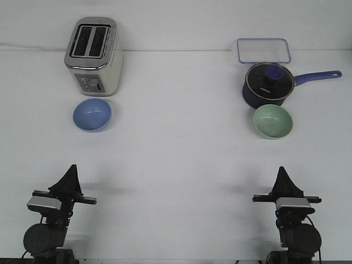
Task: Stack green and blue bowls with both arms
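Resting on the white table, the blue bowl sits toward the far left corner, just in front of a silver toaster. Toward the far right corner, the green bowl sits just in front of a dark blue saucepan with a glass lid; a clear lidded container lies behind it at the far edge. Both bowls are upright, well apart. The left gripper and right gripper sit near the front edge, fingers drawn together to a point, holding nothing.
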Controlling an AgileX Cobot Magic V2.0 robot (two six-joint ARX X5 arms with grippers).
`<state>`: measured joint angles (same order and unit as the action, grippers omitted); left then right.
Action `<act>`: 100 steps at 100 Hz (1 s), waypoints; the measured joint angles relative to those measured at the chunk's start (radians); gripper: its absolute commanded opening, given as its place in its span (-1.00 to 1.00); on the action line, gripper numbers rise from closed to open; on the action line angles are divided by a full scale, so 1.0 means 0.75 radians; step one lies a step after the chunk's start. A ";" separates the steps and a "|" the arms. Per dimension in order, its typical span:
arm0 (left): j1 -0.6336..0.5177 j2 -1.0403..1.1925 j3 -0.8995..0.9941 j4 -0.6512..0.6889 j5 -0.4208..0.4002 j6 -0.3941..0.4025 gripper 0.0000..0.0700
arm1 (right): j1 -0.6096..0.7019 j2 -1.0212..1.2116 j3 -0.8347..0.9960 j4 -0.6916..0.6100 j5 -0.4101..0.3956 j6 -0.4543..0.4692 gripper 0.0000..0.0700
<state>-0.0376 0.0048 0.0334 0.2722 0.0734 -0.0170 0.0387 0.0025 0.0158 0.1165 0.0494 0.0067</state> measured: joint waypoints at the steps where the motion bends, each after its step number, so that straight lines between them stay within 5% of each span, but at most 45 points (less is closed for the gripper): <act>1: 0.000 0.000 0.000 0.000 0.000 0.000 -0.97 | 0.000 0.000 0.000 0.000 0.000 0.000 -0.98; 58: 0.000 0.000 0.000 0.000 0.000 0.000 -0.97 | 0.000 0.000 0.006 0.069 0.005 0.000 -0.98; 100: 0.000 0.000 0.000 0.000 0.000 0.000 -0.97 | 0.000 0.092 0.365 -0.301 0.080 -0.001 -0.98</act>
<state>-0.0376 0.0048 0.0334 0.2722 0.0734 -0.0170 0.0387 0.0715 0.2893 -0.1089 0.1097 0.0063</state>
